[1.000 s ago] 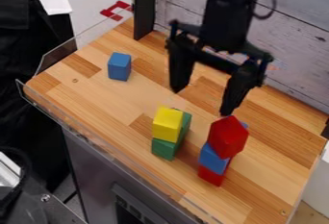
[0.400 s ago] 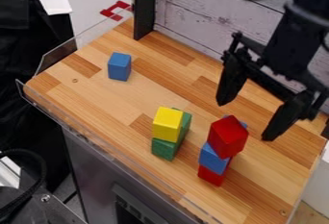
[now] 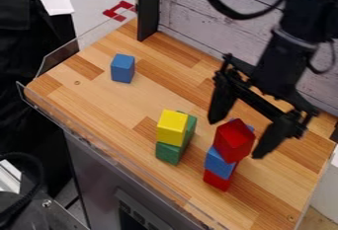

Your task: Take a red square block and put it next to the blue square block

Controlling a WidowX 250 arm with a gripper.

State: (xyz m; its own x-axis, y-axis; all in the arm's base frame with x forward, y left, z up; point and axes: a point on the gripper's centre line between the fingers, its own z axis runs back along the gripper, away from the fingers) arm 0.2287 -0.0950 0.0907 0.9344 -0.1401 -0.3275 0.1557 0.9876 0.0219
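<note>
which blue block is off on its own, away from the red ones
The blue block at the upper left, standing directly on the wooden surface with nothing on it. Other blue shows in the stack, touching red above and below.

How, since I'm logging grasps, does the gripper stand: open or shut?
Open: the gripper has its two fingers spread, with a wide gap between their tips.

Tabletop [image 3: 99, 105]: wood, smooth, with visible grain and a low sheen. Blocks [image 3: 172, 127]: smooth, with a soft, near-matt surface. Edge guard [image 3: 58, 60]: clear plastic, glossy. Wall boards [image 3: 198, 19]: wood-like, whitewashed, with rough-looking grain and dark knots. Cabinet front [image 3: 99, 167]: smooth, metal-like, with a dull sheen. Clamp-shaped piece [image 3: 117, 11]: plastic-like, smooth.
</note>
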